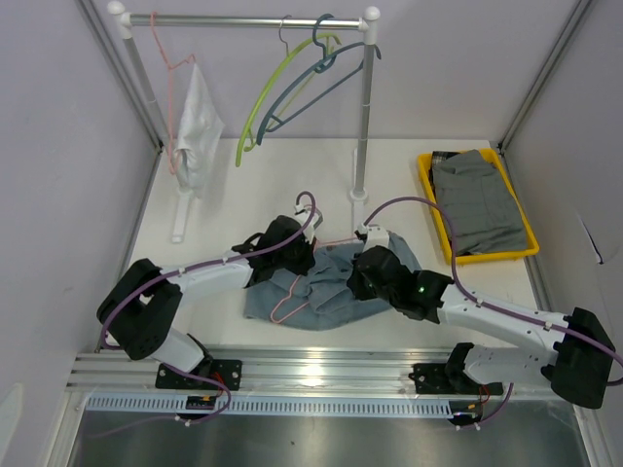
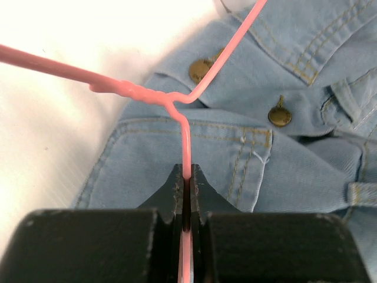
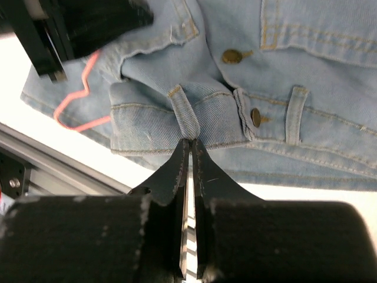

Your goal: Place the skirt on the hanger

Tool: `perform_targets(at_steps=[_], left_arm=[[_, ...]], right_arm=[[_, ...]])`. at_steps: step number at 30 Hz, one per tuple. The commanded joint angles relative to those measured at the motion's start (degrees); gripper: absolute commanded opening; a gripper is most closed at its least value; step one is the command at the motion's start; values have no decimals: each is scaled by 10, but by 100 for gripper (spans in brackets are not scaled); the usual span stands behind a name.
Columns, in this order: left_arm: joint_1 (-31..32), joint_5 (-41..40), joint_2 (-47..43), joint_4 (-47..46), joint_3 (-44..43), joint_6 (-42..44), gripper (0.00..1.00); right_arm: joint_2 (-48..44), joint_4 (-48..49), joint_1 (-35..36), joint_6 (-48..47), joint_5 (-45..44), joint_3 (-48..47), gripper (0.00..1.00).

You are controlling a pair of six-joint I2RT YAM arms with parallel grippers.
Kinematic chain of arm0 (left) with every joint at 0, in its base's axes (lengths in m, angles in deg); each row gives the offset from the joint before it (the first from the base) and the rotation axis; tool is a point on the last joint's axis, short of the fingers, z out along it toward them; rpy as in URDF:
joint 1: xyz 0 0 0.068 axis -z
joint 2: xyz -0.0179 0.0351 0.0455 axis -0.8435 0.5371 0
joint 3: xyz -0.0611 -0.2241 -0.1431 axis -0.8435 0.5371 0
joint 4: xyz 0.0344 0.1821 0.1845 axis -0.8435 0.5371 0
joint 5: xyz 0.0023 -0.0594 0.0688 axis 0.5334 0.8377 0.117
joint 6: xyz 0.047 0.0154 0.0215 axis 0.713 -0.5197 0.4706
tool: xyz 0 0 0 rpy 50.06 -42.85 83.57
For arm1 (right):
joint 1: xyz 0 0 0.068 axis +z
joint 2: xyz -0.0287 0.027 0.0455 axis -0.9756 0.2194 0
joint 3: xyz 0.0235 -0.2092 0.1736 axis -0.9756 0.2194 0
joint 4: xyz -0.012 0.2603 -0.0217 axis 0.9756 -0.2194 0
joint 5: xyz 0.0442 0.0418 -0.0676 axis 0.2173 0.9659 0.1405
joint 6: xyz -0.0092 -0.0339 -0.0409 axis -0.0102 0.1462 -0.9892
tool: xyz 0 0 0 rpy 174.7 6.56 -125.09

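A light blue denim skirt (image 1: 326, 292) lies crumpled on the white table, near the front middle. A pink wire hanger (image 1: 290, 304) lies partly on and under it. My left gripper (image 1: 295, 255) is shut on the hanger's wire just below the twisted neck (image 2: 171, 97); its jaws (image 2: 186, 180) hold the pink wire over the skirt (image 2: 235, 159). My right gripper (image 1: 358, 282) is shut on a belt loop (image 3: 185, 115) at the skirt's waistband (image 3: 283, 76), its tips (image 3: 189, 144) pinching the loop. A bend of the hanger (image 3: 76, 109) shows at the right wrist view's left.
A clothes rack (image 1: 243, 19) stands at the back with a green hanger (image 1: 268, 97), a blue-grey hanger (image 1: 316, 88) and a pink hanger holding a white cloth (image 1: 200, 126). Its right pole (image 1: 362, 126) stands behind the skirt. A yellow tray (image 1: 433, 195) with grey garments (image 1: 477, 199) sits at the right.
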State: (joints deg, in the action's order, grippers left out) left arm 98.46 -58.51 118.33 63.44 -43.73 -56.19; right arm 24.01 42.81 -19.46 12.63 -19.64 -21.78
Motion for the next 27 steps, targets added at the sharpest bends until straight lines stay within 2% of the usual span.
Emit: perform_targets(at_steps=[1, 8, 12, 16, 20, 22, 27], left_arm=[[-10, -21, -15, -16, -41, 20, 0], [-25, -29, -23, -4, -70, 34, 0], [-45, -65, -23, 25, -80, 45, 0], [-59, -68, -30, 18, -74, 44, 0], [-60, -36, -42, -22, -66, 41, 0], [-58, 4, -60, -41, -62, 38, 0], [-47, 15, -76, -59, -58, 37, 0]], right_arm=[[-10, -19, 8, -2, 7, -2, 0], [-44, -40, 40, 15, 12, 16, 3], [-59, -54, 61, 28, 12, 33, 2], [-111, -91, 67, 42, -11, 39, 4], [-149, -113, 67, 33, 19, 41, 7], [-141, -107, 74, 32, 33, 52, 6], [-107, -79, 98, 45, 42, 83, 6]])
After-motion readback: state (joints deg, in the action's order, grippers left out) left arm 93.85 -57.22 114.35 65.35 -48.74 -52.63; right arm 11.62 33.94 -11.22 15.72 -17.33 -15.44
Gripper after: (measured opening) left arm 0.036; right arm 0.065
